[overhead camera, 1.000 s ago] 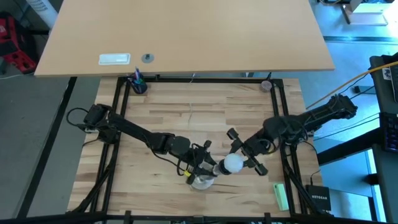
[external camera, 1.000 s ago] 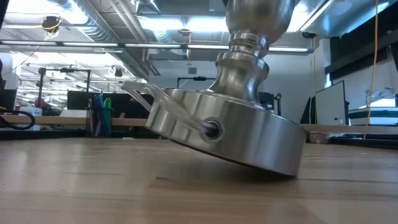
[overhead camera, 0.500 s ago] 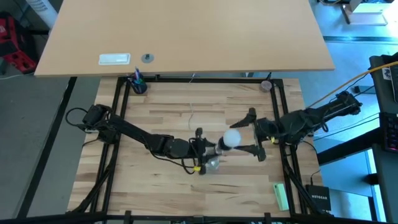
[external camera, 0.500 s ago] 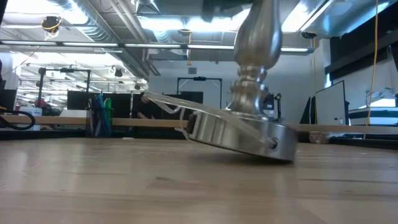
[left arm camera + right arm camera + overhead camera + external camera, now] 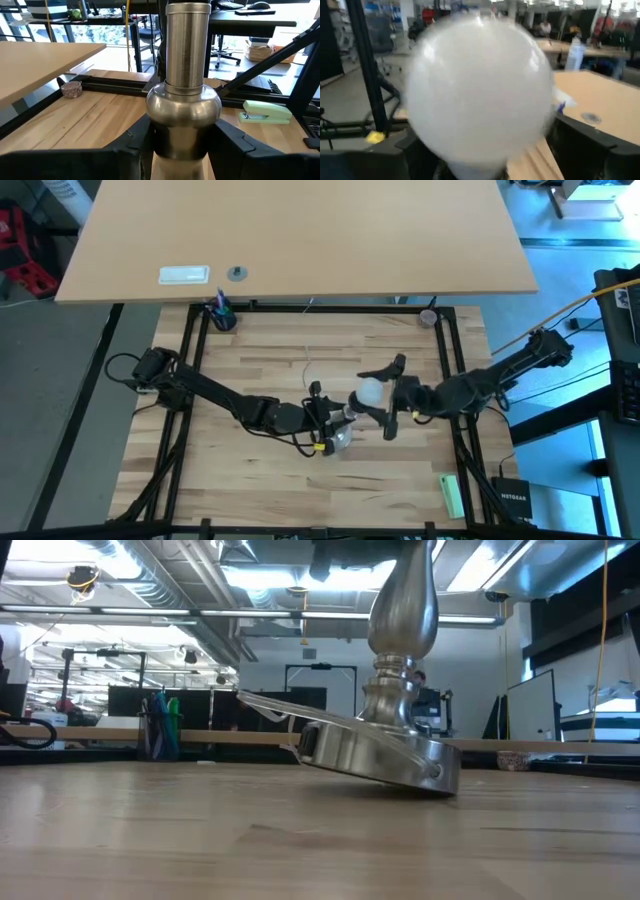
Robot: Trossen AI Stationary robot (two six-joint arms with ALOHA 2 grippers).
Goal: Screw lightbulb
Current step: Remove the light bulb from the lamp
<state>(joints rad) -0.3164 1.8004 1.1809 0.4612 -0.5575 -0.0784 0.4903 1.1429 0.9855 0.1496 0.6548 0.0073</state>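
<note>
The silver stand [image 5: 342, 432] leans on the wooden table with my left gripper [image 5: 322, 420] shut on its stem. Its dark socket top [image 5: 186, 45] points toward the table's right side. The white lightbulb [image 5: 368, 393] sits at that socket end and fills the right wrist view [image 5: 480, 90]. My right gripper [image 5: 390, 398] is open, one finger on the far side of the globe and one on the near side, both close to it in the high view. In the low view only the right edge [image 5: 440, 785] of the stand's round base rests on the table. My left gripper pinches the stand's stem just below its rounded bulge [image 5: 182, 142] between its two fingers [image 5: 135, 147]. The fingers come in about level from the table's left and lie across the stem. The stand is tilted, with one edge of its base on the table and the other raised.
A clear cord [image 5: 270, 705] runs off the stand's base. A green stapler [image 5: 452, 495] lies at the near right. A cup of pens [image 5: 222, 315] stands at the far left, and a small round pot [image 5: 428, 317] at the far right. Black frame rails [image 5: 190, 380] border the table.
My right gripper has opened and let go of the lightbulb, turned, and gone toward the far edge; its fingers now stand either side of the globe. My left gripper has carried the tilted stand, with the bulb, toward the far edge and a little right.
</note>
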